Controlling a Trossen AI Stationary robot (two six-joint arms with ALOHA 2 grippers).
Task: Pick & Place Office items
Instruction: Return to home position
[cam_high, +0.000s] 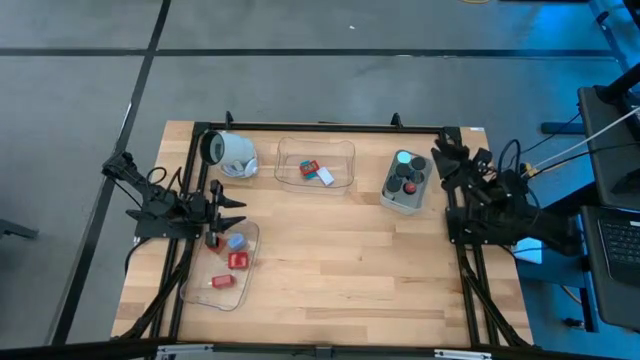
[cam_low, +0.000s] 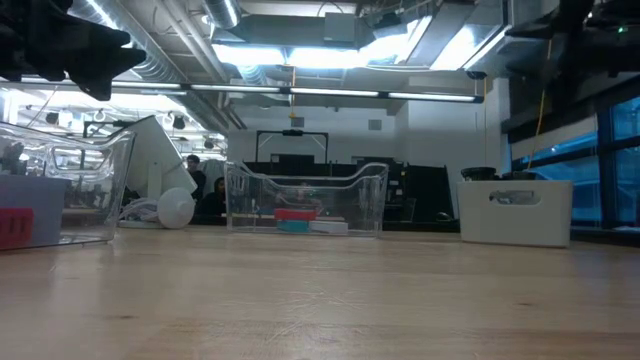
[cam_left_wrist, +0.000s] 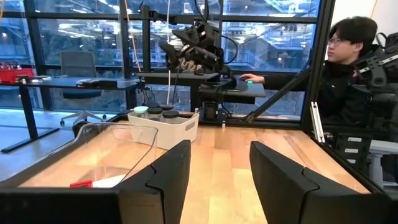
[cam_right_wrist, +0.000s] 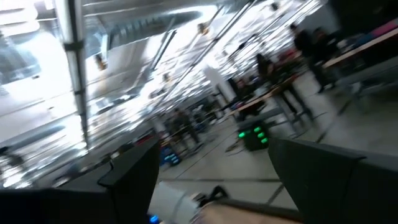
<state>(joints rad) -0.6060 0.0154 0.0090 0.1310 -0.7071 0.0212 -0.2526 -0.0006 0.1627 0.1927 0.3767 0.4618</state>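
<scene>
A pale wooden table (cam_high: 340, 260) stands on a grey floor, seen from straight above. At its lower left a clear tray (cam_high: 196, 290) holds three red pieces, one at its upper end, one mid-tray and one nearer the lower end. A blue-topped piece (cam_high: 236, 241) lies just above the mid-tray one. At top centre a second clear tray (cam_high: 345, 155) holds a red piece (cam_high: 309, 168) and a pale piece (cam_high: 325, 177) close beside it. To the right of that tray a grey tub (cam_high: 387, 196) carries several black knobs (cam_high: 397, 181), one teal-topped and one red-topped. A white mug (cam_high: 232, 153) lies on its side at the upper left. The left arm reaches in from the table's left edge. The left gripper (cam_high: 233, 210) is at the upper end of the lower-left tray, its fingers (cam_left_wrist: 165, 177) part open with nothing between them. The right arm is folded at the right edge. The right gripper (cam_high: 441, 160) is just right of the tub, its fingers (cam_right_wrist: 134, 177) well apart and holding nothing. A person (cam_left_wrist: 348, 62) sits beyond the table, at the upper right of the left wrist view.
</scene>
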